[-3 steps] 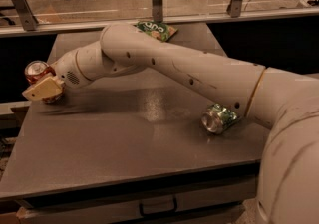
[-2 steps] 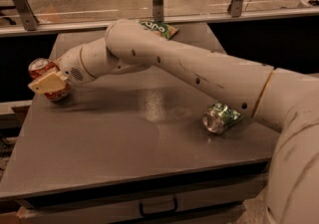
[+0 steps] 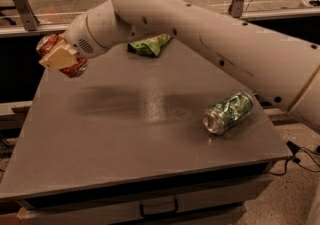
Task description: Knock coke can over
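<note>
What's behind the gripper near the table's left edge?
The coke can, tilted; red ends show either side of the gripper. Its middle is covered, and it is held clear of the table.

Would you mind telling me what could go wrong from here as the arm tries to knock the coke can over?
1. The coke can is held up in the gripper, right by the far left edge of the table; letting go may send it off the table rather than tipping it there.
2. The arm passes close by the green bag; a sweep might brush it.
</note>
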Controlling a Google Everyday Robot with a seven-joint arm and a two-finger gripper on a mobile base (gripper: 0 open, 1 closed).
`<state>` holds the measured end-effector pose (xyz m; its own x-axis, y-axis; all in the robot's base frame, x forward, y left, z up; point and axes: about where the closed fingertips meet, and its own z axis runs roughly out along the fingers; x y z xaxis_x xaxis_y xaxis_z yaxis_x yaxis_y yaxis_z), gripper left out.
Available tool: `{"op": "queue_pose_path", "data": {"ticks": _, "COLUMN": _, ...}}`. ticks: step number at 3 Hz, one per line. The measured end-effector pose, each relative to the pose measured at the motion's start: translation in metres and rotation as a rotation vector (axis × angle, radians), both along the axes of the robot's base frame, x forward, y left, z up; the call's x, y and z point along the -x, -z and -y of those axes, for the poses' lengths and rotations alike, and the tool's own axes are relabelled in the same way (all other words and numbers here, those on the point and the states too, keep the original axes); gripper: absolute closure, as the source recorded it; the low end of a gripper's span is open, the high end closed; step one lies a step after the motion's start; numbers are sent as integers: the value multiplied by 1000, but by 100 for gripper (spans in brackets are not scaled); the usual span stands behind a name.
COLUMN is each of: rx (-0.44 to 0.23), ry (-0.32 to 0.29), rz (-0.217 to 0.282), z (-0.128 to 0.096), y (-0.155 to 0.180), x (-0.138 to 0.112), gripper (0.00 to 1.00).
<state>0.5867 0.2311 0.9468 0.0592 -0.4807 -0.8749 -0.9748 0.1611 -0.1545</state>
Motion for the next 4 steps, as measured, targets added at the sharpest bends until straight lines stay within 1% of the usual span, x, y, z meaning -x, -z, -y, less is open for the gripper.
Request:
{"op": "queue_pose_path", "data": {"ticks": 1, "rx": 184, "ry": 46, "rz": 97, "z": 35, "y": -40, "x": -18, "gripper": 100}}
{"op": "queue_pose_path", "data": {"ticks": 2, "rx": 379, "ry": 45, "rz": 162, "z": 39, "y": -50, "x": -36, "gripper": 100}}
{"op": "queue_pose_path", "data": {"ticks": 3, "rx": 542, "ry": -48, "rz": 128, "z": 27, "y": -20, "x": -31, "gripper": 84}}
{"op": "queue_pose_path", "data": {"ticks": 4, "rx": 703, "ry": -169, "rz": 23, "z": 22, "y": 33, "x": -12, "gripper": 60}}
